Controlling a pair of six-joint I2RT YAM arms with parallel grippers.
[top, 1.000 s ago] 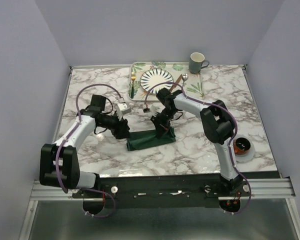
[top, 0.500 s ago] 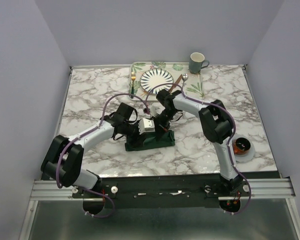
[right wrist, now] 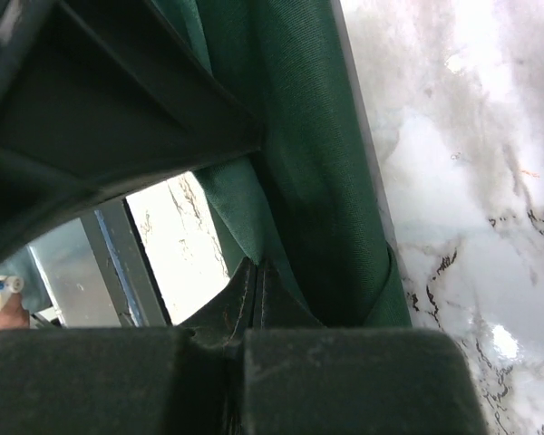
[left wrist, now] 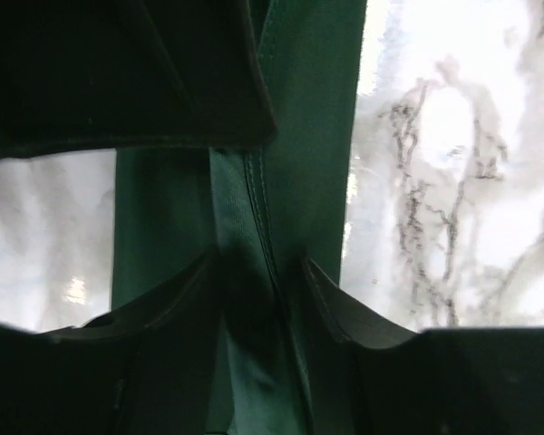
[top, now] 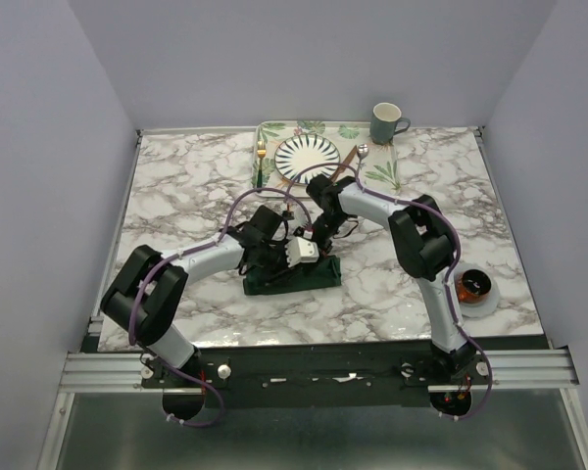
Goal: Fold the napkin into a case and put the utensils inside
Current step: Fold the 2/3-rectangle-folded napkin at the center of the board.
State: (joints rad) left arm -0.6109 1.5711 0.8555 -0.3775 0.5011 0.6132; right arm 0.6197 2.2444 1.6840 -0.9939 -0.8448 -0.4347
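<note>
A: Left claw [left wrist: 258, 290]?
B: Closing around a raised fold of the napkin [top: 323, 273], low over its left half. Cloth fills the gap between the fingers in the wrist view.
A: Napkin where?
B: Centre of the tabletop [top: 176, 186], a bit near. It is a narrow dark green strip in layers, lying left to right, with the right end slightly farther.
A: Right claw [right wrist: 256, 272]?
B: Grasping the napkin. Fingers are pressed together on a pinch of cloth at the far edge, just right of the left claw. The two claws are almost touching.
A: Utensils?
B: All far, on the leaf tray [top: 384, 173]. Gold fork [top: 261, 157] is left of the striped plate [top: 307, 157]. Brown knife [top: 345, 160] is right of the plate, tilted, and the silver spoon [top: 362, 152] is just right of that.
A: Rest?
B: Grey-green mug [top: 386, 122] at the tray's far right corner. A small white dish [top: 475, 289] with something orange-brown in it sits near right, well apart from the napkin.
</note>
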